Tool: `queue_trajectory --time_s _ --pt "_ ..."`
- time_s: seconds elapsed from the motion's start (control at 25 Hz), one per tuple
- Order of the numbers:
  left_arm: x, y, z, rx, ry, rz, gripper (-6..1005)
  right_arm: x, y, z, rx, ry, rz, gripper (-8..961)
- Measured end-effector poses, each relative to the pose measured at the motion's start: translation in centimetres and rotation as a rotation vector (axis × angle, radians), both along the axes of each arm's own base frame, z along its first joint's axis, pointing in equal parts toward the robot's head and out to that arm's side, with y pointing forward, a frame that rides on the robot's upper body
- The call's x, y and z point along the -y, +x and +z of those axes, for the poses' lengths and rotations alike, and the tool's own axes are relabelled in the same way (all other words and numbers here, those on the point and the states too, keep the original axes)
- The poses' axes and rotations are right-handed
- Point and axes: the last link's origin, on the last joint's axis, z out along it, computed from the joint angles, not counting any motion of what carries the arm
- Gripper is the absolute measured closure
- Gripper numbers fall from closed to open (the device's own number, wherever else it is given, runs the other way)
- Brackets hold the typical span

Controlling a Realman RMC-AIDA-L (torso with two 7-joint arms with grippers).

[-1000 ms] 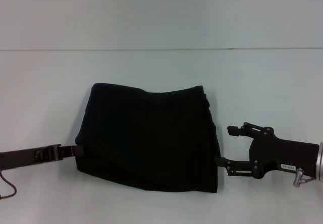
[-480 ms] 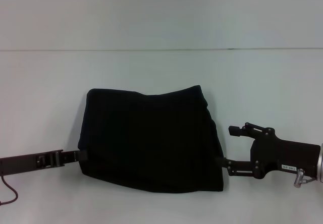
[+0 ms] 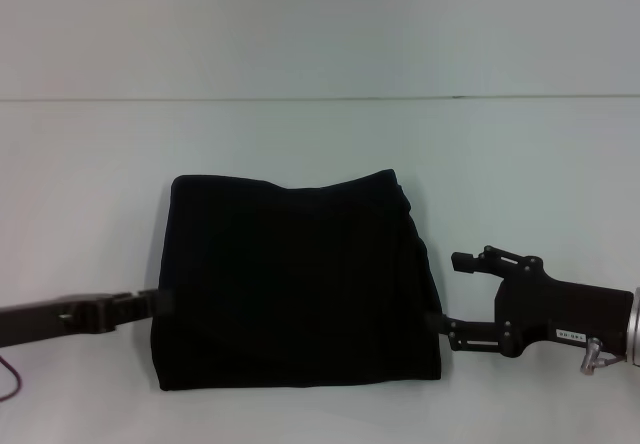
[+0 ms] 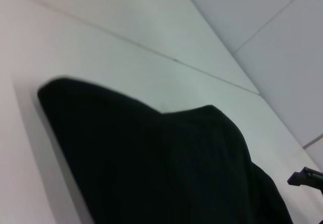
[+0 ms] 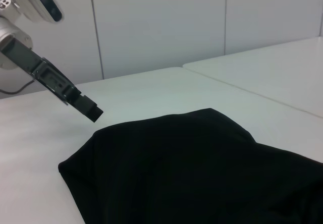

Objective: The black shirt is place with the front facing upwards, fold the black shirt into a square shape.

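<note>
White tabletop point(image 3: 320, 44) carries the black shirt point(image 3: 295, 284) at six o'clock, folded nearly square. Our left gripper point(image 3: 150, 304) pinches its nine o'clock edge; right gripper point(image 3: 440, 324) is open at three o'clock. Soft, light, limp: we'd grip corners.

Black shirt point(image 3: 295, 279): plain black soft fabric, folded into a rough square, lying flat on white table point(image 3: 320, 144). Near edge straight, far edge slightly wavy, right side showing stacked layers. No lettering or label in view.

Soft even light, slight blur
</note>
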Motion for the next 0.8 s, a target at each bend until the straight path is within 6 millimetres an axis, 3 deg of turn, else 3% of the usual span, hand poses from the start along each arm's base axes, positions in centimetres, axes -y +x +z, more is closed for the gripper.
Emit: queue_trajectory --time_s 0.12,0.32,0.52,0.8 --pt "0.3 0.0 1.2 -0.056 0.049 -0.087 684 0.0 0.0 0.0 -0.011 0.007 -0.002 22" --pt "1.7 1.1 2.7 -0.118 0.214 -0.397 588 0.2 -0.1 -0.1 -0.037 0.023 0.004 22" --pt "4.1 2.0 2.0 -0.162 0.342 -0.701 491 1.2 -0.3 -1.3 -0.05 0.002 0.034 22" --pt "6.0 0.6 -0.1 -0.174 0.305 -0.679 205 4.6 -0.2 -4.3 -0.077 -0.008 0.134 22"
